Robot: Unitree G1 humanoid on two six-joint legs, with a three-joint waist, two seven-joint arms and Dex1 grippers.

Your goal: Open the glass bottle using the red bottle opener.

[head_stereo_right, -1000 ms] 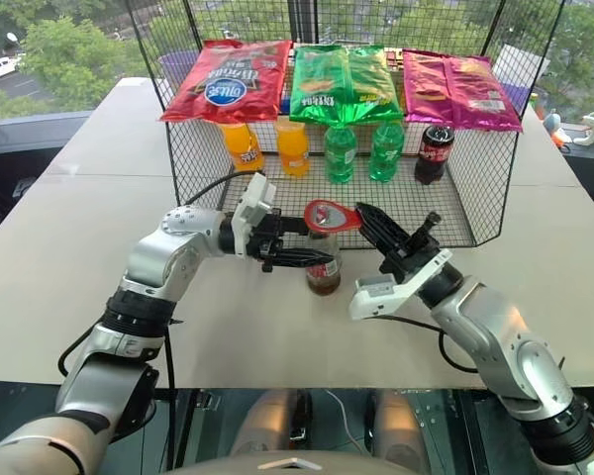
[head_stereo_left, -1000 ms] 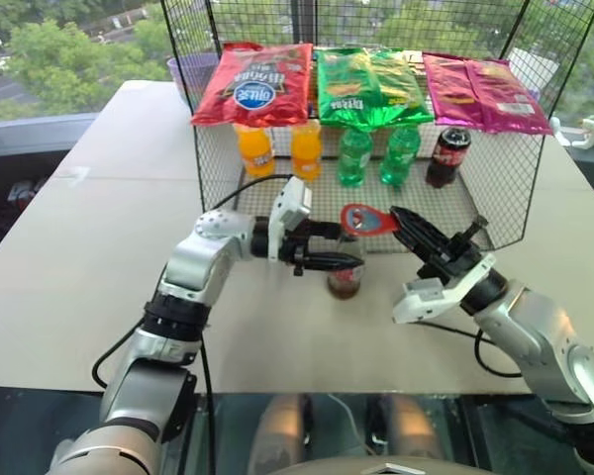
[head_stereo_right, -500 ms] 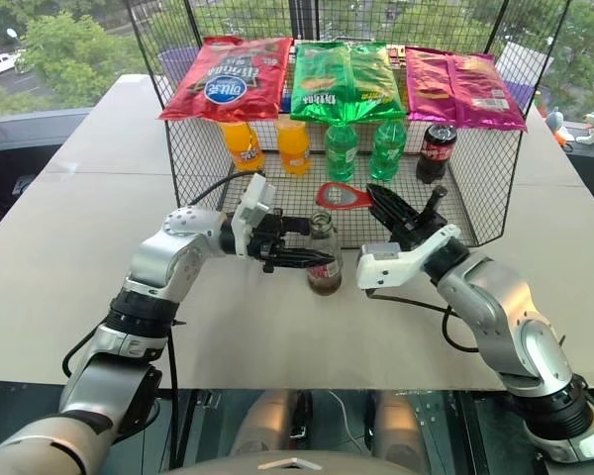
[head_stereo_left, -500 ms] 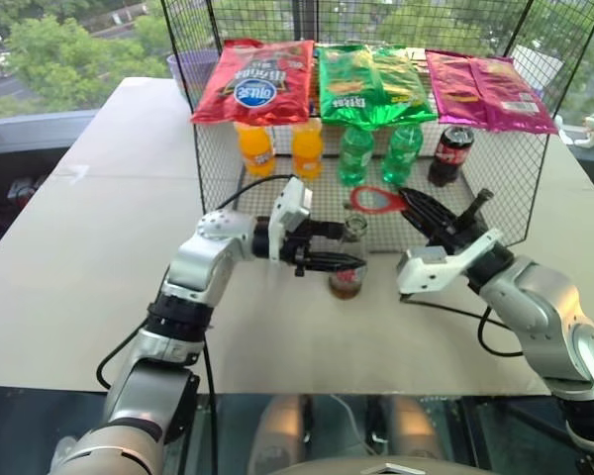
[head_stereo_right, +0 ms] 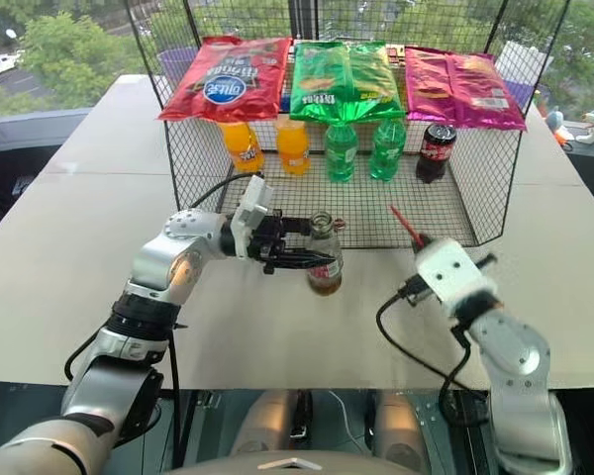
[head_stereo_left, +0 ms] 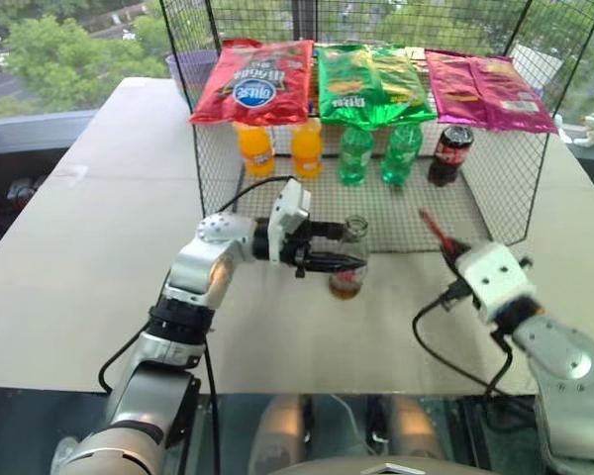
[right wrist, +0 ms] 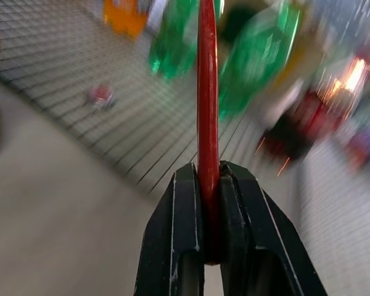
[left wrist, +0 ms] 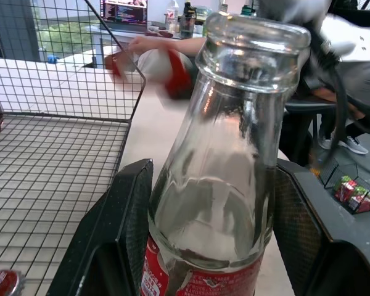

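1. Beige tabletop (head_stereo_left: 89,247) in front of a wire basket (head_stereo_left: 495,198) of drinks and snack bags
2. Standing upright on it, the glass bottle (head_stereo_left: 350,259) has its body clamped in the left gripper (head_stereo_left: 339,247), mouth bare
3. Right gripper (right wrist: 209,209) pinches the red bottle opener (head_stereo_left: 433,226) edge-on, tilted up, well apart to the bottle's right
4. Judgement: that opener must swing left to the bottle's mouth
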